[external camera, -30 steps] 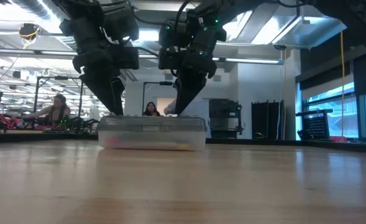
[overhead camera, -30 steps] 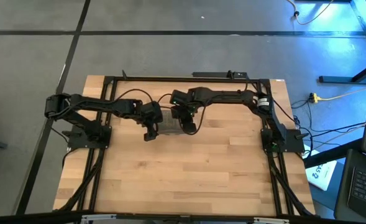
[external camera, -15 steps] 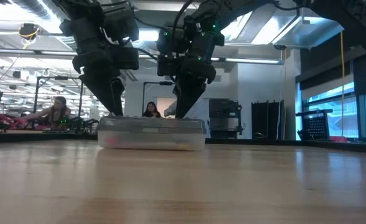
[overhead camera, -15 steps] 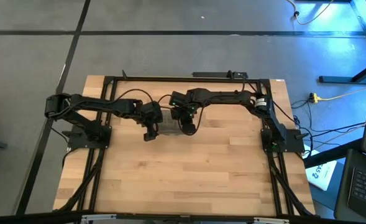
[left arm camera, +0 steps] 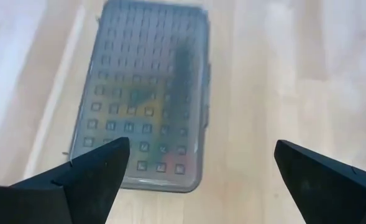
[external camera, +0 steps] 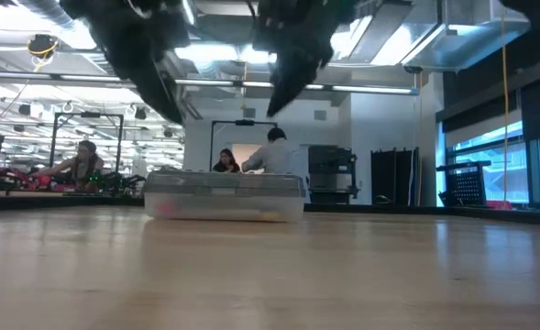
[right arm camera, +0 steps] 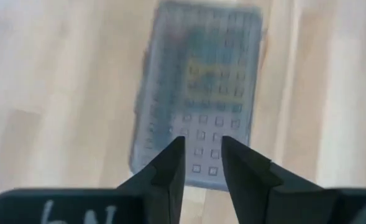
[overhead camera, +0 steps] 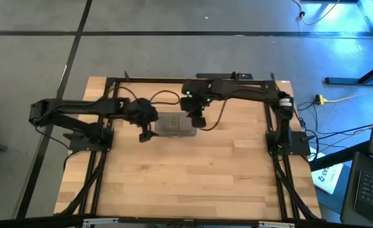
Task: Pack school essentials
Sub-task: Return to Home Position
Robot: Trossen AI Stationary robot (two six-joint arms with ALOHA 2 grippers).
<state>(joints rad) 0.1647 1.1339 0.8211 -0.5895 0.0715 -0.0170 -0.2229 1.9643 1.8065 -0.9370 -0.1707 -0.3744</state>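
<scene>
A clear rectangular case point(overhead camera: 175, 125) with a dotted grey lid lies shut and flat on the wooden table, also visible in the low view point(external camera: 224, 195). The school essentials show only as dim pink, yellow and green patches through it point(left arm camera: 146, 99). My left gripper point(left arm camera: 201, 162) hangs open wide above the case's left end point(overhead camera: 145, 134). My right gripper point(right arm camera: 202, 146) hangs above the case's right end point(overhead camera: 197, 120), its fingers a narrow gap apart with nothing between them. Both are clear of the lid in the low view, where the left gripper point(external camera: 170, 110) and the right gripper point(external camera: 277, 103) show.
A black frame point(overhead camera: 116, 85) runs round the table's far and side edges. Bare wood point(overhead camera: 186, 177) stretches from the case to the near edge. Beyond the table, in the low view, people point(external camera: 274, 156) sit and stand in the room.
Both grippers have risen from the case's lid, where their fingertips stood at its two ends. The left has drawn back a little toward the table's left edge, the right toward the far right. The case has stayed where it was, shut.
</scene>
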